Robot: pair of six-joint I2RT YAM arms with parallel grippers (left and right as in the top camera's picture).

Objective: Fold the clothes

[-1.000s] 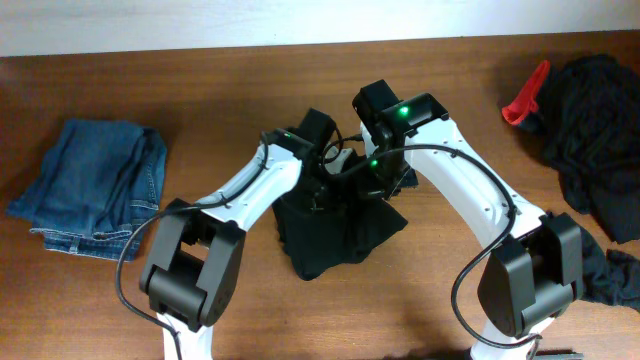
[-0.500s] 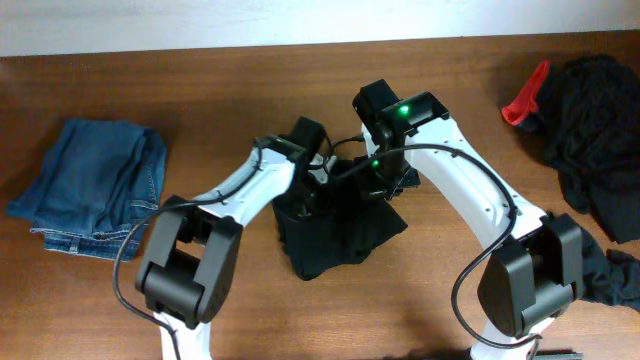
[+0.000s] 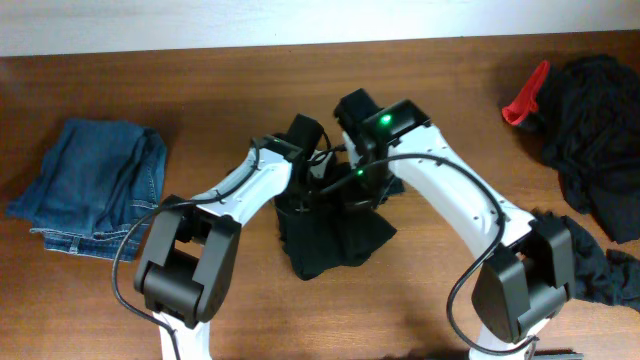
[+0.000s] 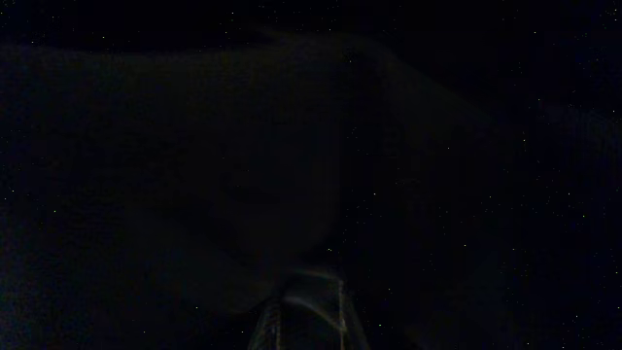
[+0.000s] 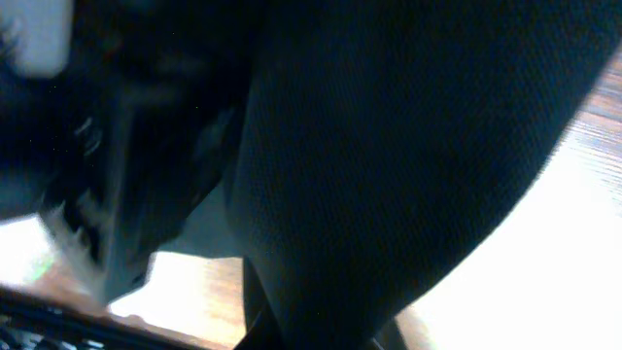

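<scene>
A black garment [image 3: 335, 240] from the clothes hangs bunched at the middle of the table, held up where my two arms meet. My right gripper [image 3: 362, 188] is shut on its upper edge. In the right wrist view the black fabric [image 5: 389, 175] rises from between the jaws [image 5: 321, 331] and fills most of the picture. My left gripper [image 3: 312, 190] sits against the garment's top left. The left wrist view is almost wholly dark with black cloth [image 4: 292, 146] over the lens. Only faint finger outlines [image 4: 335, 306] show, so the left grip cannot be read.
Folded blue jeans [image 3: 95, 185] lie at the left on the wooden table [image 3: 200, 90]. A heap of black clothes [image 3: 595, 130] with a red item [image 3: 525, 95] lies at the right edge. More black cloth [image 3: 610, 270] sits by the right arm's base.
The right arm has swung left, toward the left gripper. The hanging garment has shifted slightly left and looks narrower. The left arm has moved down and sideways.
</scene>
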